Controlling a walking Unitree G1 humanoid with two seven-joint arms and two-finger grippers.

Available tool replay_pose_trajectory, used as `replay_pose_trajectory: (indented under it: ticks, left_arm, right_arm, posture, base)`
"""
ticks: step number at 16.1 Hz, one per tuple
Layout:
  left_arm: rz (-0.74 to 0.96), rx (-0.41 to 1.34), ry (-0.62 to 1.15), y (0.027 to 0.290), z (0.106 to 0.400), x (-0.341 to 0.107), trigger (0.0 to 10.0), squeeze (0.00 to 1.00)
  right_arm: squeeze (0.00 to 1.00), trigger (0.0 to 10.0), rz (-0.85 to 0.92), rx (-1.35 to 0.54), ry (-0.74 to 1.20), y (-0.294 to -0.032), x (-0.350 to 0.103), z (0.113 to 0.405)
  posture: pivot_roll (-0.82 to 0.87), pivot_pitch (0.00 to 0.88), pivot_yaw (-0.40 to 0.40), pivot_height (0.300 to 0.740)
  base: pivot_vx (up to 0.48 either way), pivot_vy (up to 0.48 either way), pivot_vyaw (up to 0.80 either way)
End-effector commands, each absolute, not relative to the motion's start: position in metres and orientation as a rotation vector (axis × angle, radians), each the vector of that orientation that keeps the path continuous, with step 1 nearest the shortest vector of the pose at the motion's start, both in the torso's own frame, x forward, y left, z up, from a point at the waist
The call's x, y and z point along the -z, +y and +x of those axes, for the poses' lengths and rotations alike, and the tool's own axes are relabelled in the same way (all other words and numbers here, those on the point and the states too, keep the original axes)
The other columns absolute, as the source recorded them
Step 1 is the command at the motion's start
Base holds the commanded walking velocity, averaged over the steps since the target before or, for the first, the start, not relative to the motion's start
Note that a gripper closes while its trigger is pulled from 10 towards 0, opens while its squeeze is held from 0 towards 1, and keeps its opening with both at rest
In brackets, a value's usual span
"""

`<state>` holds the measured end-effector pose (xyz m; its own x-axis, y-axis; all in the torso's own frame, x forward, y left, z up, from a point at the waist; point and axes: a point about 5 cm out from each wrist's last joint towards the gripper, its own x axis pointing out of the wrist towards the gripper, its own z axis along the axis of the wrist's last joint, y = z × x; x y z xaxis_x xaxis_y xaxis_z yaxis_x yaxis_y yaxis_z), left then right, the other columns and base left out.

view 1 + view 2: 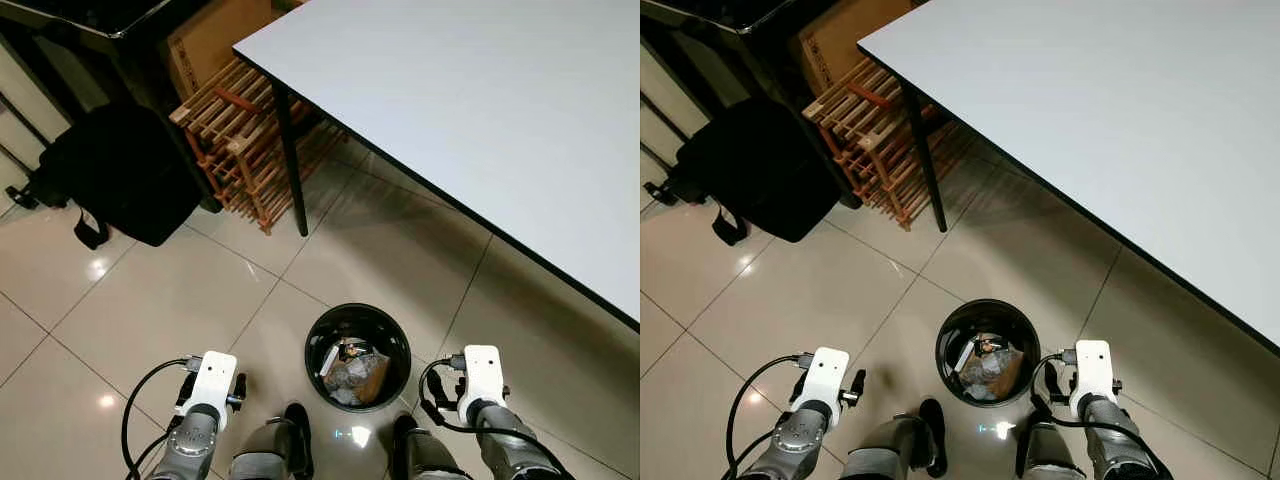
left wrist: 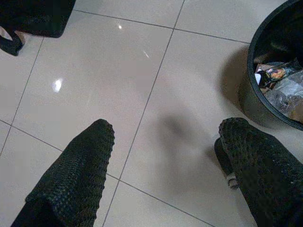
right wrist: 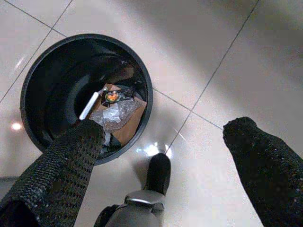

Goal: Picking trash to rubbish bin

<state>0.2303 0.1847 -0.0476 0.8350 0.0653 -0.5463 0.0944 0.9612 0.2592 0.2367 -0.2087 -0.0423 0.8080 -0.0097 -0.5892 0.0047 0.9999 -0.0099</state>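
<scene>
The rubbish bin (image 1: 358, 354) stands on the floor tiles (image 1: 170, 300) just ahead of the robot's feet, trash (image 3: 116, 113) — wrappers and crumpled plastic — lying inside. Judged from here, the sensible move is to look round for more litter. The left pincer (image 2: 165, 137) and right pincer (image 3: 161, 137) both gape wide, holding nothing — one either side of the bin. The table (image 1: 480, 110) stretches far right.

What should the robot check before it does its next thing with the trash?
1. Rubbish bin upright on the floor between the arms: ok.
2. Trash lying inside the bin: ok.
3. Left end effector open, holding nothing: ok.
4. Right end effector open, holding nothing: ok.
5. More trash left to pick on the floor tiles nearby: cannot tell.
6. Table and black bag apart from both arms: ok.
</scene>
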Motion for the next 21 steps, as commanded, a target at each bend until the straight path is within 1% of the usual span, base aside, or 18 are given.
replay_pose_trajectory:
  ticks: [1, 14, 21]
  left_arm:
    - [0.278, -0.012, 0.623, 0.1919, 0.2198, 0.0539, 10.0, 0.00]
    - [0.260, -0.011, 0.598, 0.1900, 0.2249, 0.0505, 10.0, 0.00]
    - [0.265, -0.003, 0.590, 0.1887, 0.2267, 0.0493, 10.0, 0.00]
  right_arm:
    - [0.00, 10.0, 0.005, 0.014, 0.666, -0.2092, 0.0495, 0.2267]
    - [0.00, 10.0, -0.006, 0.003, 0.676, -0.2074, 0.0498, 0.2275]
    - [0.00, 10.0, -0.006, -0.005, 0.671, -0.2058, 0.0483, 0.2305]
  posture:
    - [0.06, 0.280, 0.094, 0.740]
    - [0.06, 0.241, 0.088, 0.740]
    - [0.06, 0.245, 0.088, 0.740]
  base:
    - [0.000, 0.000, 0.00]
    - [0.000, 0.000, 0.00]
    - [-0.284, 0.000, 0.00]
